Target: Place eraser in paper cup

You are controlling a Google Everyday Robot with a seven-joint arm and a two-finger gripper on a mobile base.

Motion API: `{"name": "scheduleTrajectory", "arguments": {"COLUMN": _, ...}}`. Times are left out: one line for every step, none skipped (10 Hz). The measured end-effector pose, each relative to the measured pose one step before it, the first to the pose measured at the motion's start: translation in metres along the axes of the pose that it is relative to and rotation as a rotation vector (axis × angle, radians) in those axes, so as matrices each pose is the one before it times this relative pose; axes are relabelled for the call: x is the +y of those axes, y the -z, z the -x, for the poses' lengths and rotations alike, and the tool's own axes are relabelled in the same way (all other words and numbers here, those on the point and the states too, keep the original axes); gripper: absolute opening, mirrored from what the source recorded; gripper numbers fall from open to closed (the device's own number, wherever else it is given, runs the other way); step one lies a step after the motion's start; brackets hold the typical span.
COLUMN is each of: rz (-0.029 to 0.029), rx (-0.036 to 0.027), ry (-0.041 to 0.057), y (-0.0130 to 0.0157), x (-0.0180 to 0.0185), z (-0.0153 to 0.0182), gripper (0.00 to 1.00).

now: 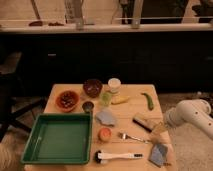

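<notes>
Small tan-grey rectangular eraser (143,121): lying right on wooden surface (135,107), ungrasped. Short white paper cup (114,85): standing far, well apart. Gripper (159,131): hovering beside eraser, fingers wide, empty. Whole transfer remaining.

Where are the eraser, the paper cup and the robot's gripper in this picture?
eraser (143,121), camera view, middle of its tan top.
paper cup (114,86), camera view, its white side wall.
gripper (159,131), camera view, between its open fingers, just right of the eraser.
</notes>
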Motion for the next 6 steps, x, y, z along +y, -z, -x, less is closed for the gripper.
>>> {"name": "scheduleTrajectory", "arguments": {"rz": 0.00068, "rx": -0.00055, "ry": 0.00207, "y": -0.00033, "x": 0.00024, "z": 0.00146, "gripper": 0.80}}
{"name": "scheduleTrajectory", "arguments": {"rz": 0.00014, "rx": -0.00067, "ry": 0.00118, "y": -0.00021, "x": 0.00013, "z": 0.00088, "gripper": 0.80}}
{"name": "scheduleTrajectory", "arguments": {"rz": -0.00517, "rx": -0.00062, "ry": -0.00210, "y": 0.00128, "x": 0.00019, "z": -0.00119, "gripper": 0.80}}
{"name": "scheduleTrajectory", "arguments": {"rz": -0.01875, "rx": 0.00074, "ry": -0.00589, "y": 0.00238, "x": 0.00174, "z": -0.00038, "gripper": 0.80}}
{"name": "scheduleTrajectory", "arguments": {"rz": -0.00643, "rx": 0.00374, "ry": -0.00378, "y": -0.00047, "x": 0.00172, "z": -0.00120, "gripper": 0.80}}
{"name": "scheduleTrajectory", "arguments": {"rz": -0.00057, "rx": 0.00305, "ry": 0.00415, "y": -0.00448, "x": 0.00404, "z": 0.00703, "gripper": 0.80}}
